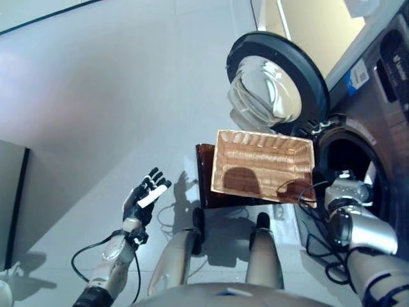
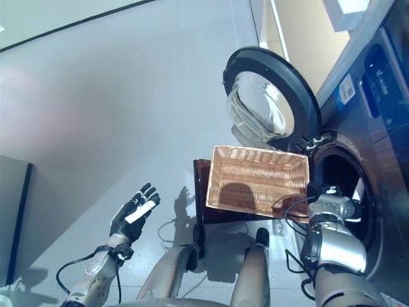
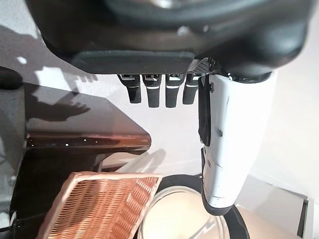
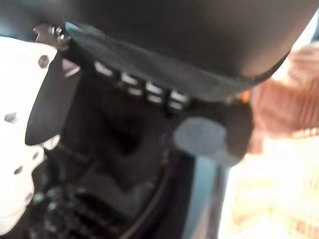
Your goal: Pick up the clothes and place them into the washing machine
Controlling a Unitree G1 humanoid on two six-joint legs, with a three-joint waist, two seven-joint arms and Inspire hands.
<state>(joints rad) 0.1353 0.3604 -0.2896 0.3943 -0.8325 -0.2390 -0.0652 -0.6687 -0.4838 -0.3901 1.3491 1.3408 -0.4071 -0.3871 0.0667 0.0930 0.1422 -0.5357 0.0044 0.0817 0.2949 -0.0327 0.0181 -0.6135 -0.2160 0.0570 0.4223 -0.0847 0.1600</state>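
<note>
A wicker basket (image 1: 255,160) rests on a dark brown stand (image 1: 204,171) and holds no clothes. To its right is the washing machine (image 1: 383,96), its round door (image 1: 276,82) swung open and its drum mouth (image 1: 350,152) dark. My right hand (image 1: 344,182) reaches into that mouth; the right wrist view shows its fingers (image 4: 134,84) straight and its white-covered thumb (image 4: 20,149) apart, nothing between them. Dark shapes lie beyond, too blurred to tell as clothes. My left hand (image 1: 142,198) hovers open over the floor, left of the stand.
A grey cabinet edge (image 1: 9,198) stands at the far left. Pale tiled floor (image 1: 115,96) stretches ahead and to the left. The open door juts out above the basket's far side.
</note>
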